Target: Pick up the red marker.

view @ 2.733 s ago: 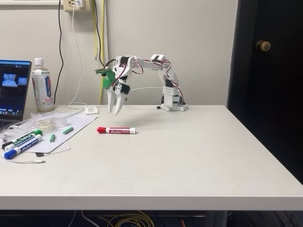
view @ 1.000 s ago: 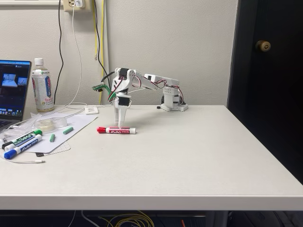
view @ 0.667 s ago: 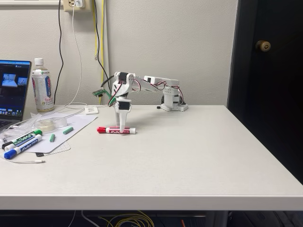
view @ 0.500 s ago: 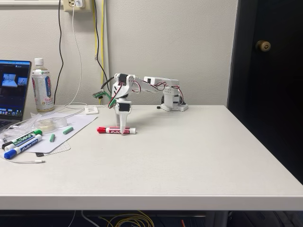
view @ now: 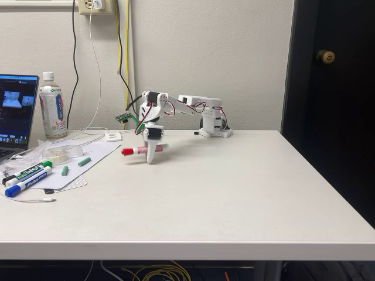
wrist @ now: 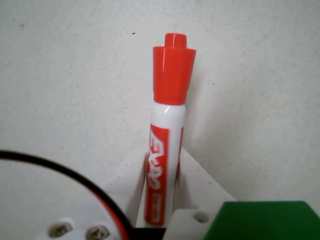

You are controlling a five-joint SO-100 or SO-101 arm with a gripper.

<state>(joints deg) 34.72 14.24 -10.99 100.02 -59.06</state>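
The red marker (view: 136,150) has a white barrel and a red cap. In the fixed view it hangs level a little above the white table (view: 234,193), cap pointing left, with its shadow on the table beneath it. My gripper (view: 151,157) points straight down and is shut on the marker's barrel near its right end. The wrist view shows the red marker (wrist: 166,135) running upward from between my white fingers (wrist: 200,187), with the cap at the far end and my gripper (wrist: 162,167) clamped on the printed barrel.
At the table's left edge stand a laptop (view: 14,111) and a drink bottle (view: 53,106). A green-capped marker (view: 32,170), a blue-capped marker (view: 24,183) and a tape roll (view: 58,152) lie on and beside a paper sheet. Cables hang on the wall behind.
My gripper came down over the marker lying on the table and shut on its barrel. The marker now hangs slightly above where it lay.
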